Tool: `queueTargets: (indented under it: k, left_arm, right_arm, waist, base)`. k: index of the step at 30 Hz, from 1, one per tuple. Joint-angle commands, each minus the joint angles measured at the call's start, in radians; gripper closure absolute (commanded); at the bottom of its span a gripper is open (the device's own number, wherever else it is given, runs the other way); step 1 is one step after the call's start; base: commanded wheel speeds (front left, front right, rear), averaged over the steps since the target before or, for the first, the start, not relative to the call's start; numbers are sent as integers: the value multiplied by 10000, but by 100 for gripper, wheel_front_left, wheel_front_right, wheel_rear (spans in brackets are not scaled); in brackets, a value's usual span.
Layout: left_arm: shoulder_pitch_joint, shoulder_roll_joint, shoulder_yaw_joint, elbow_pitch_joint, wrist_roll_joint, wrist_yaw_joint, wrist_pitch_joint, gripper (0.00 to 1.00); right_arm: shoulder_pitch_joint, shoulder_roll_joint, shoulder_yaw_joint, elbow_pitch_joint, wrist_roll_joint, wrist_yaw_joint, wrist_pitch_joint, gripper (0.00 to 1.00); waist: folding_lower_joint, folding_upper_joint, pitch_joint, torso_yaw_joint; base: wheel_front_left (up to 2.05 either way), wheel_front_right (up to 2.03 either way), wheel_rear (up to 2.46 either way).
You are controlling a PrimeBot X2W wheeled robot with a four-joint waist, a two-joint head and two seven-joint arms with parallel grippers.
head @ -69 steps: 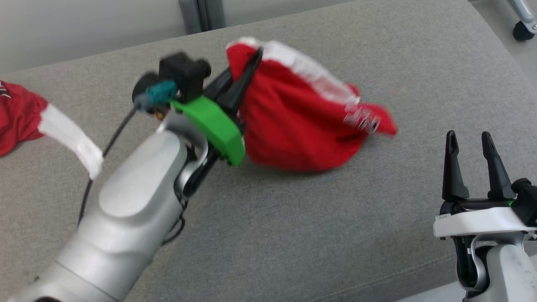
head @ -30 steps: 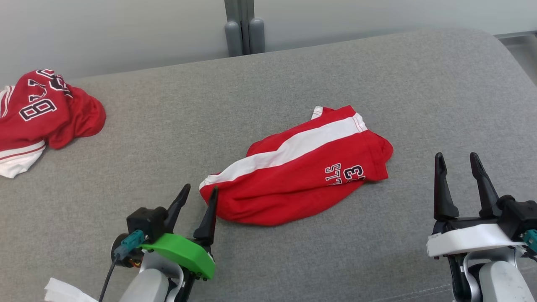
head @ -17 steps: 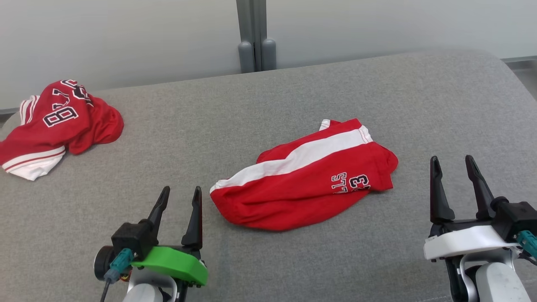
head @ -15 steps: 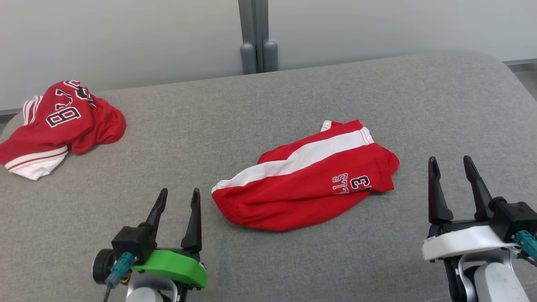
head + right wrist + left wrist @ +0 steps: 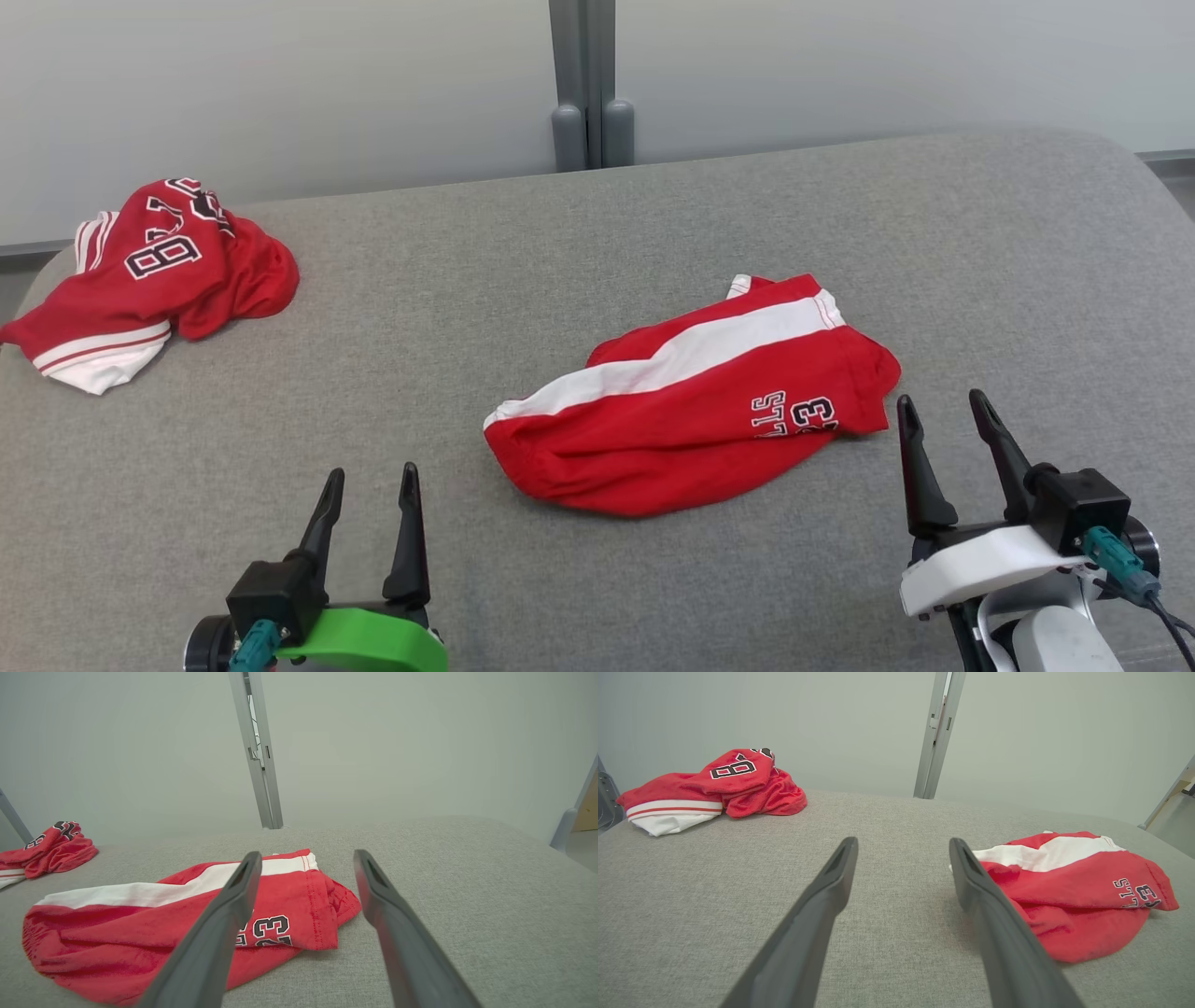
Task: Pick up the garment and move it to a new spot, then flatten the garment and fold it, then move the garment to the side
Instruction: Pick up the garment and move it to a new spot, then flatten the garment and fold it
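Garment (image 5: 691, 420) is located near the middle of the grey cushion (image 5: 523, 252), lying bunched and unflattened, with the white stripe uppermost and the printed number showing. The relocation step is judged complete, since the fabric is released on the cushion. Flattening, folding and the move to the side are not yet done. The left gripper (image 5: 371, 471) is held at the cushion's near edge, jaws wide and empty, clear of the fabric. The right gripper (image 5: 940, 399) is likewise wide and empty. A second red jersey (image 5: 154, 280) is heaped at the cushion's far left corner.
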Motion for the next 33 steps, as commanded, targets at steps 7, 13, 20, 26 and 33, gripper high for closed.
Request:
queueTargets:
  k: [7, 13, 20, 26, 33]
  left_arm:
    - [175, -8, 74, -34, 20, 66, 5, 0]
    - [128, -8, 41, 15, -1, 133, 5, 0]
    - [84, -8, 21, 69, -57, 131, 5, 0]
    - [-102, -7, -35, 23, -45, 141, 5, 0]
    - [-382, -6, -156, -69, -71, 145, 5, 0]
  right_arm:
    - [-155, -32, 172, 568, 28, -3, -35, 0]
    - [-219, -32, 215, 726, 32, -3, -35, 0]
    - [-199, -32, 189, 760, -2, -3, -35, 0]
    - [-557, -32, -100, 960, -283, -3, -35, 0]
    - [-2005, -65, -640, 1795, -1185, -3, 951, 0]
  waist:
    - [1, 0, -11, 75]
    - [1, 0, -6, 82]
    - [1, 0, 38, 82]
    - [1, 0, 283, 158]
    - [1, 0, 808, 367]
  base:
    - [0, 0, 0]
    - [0, 0, 0]
    - [0, 0, 0]
    - [0, 0, 0]
    - [0, 0, 0]
